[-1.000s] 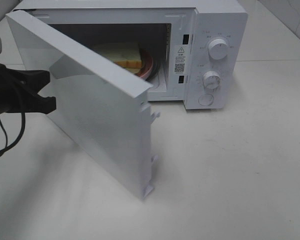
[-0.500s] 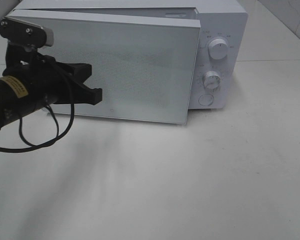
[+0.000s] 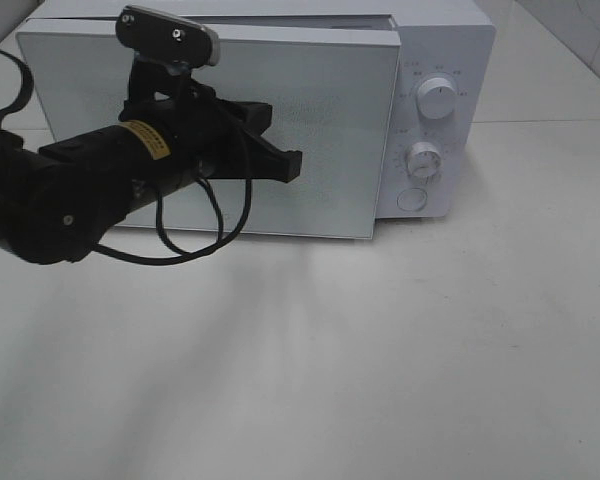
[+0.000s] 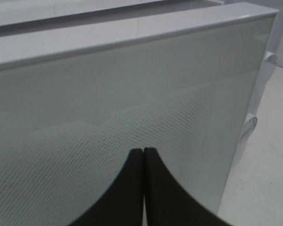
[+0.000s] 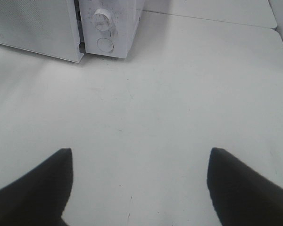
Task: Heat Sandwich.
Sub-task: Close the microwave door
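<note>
Lowest in the right wrist view, the right gripper (image 5: 140, 155) stood wide open and empty over the table (image 5: 179, 94), with a dial (image 5: 103, 19) far off at upper left. At centre left of the exterior view, the left gripper (image 3: 292, 166) was closed on nothing, its tips against the microwave door (image 3: 330, 110), which was shut or nearly so. The sandwich was out of sight, presumably straight behind that door, beyond the left tips. Its long axis could not be told.

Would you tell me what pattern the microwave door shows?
The microwave door shows a fine dotted mesh, clearest in the left wrist view.
</note>
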You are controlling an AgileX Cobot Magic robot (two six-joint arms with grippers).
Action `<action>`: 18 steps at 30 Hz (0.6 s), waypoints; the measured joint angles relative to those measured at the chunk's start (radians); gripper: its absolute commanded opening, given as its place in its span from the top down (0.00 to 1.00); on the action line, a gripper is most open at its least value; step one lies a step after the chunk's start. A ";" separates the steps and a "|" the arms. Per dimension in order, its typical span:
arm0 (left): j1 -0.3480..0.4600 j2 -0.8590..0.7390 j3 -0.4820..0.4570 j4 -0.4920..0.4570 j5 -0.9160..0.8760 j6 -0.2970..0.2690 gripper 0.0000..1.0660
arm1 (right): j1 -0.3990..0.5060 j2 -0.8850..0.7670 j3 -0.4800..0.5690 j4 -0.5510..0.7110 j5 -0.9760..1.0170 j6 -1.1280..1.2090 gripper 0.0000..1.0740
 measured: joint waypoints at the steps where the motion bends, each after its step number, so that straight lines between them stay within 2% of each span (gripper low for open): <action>1: -0.006 0.011 -0.018 -0.011 0.000 0.008 1.00 | 0.000 0.000 0.000 0.000 0.000 0.000 0.29; 8: -0.031 0.076 -0.123 -0.053 0.022 0.021 1.00 | 0.000 0.000 0.000 0.000 0.000 0.000 0.29; 18: -0.058 0.182 -0.319 -0.046 0.153 0.025 1.00 | 0.000 0.000 0.000 0.000 -0.001 0.000 0.29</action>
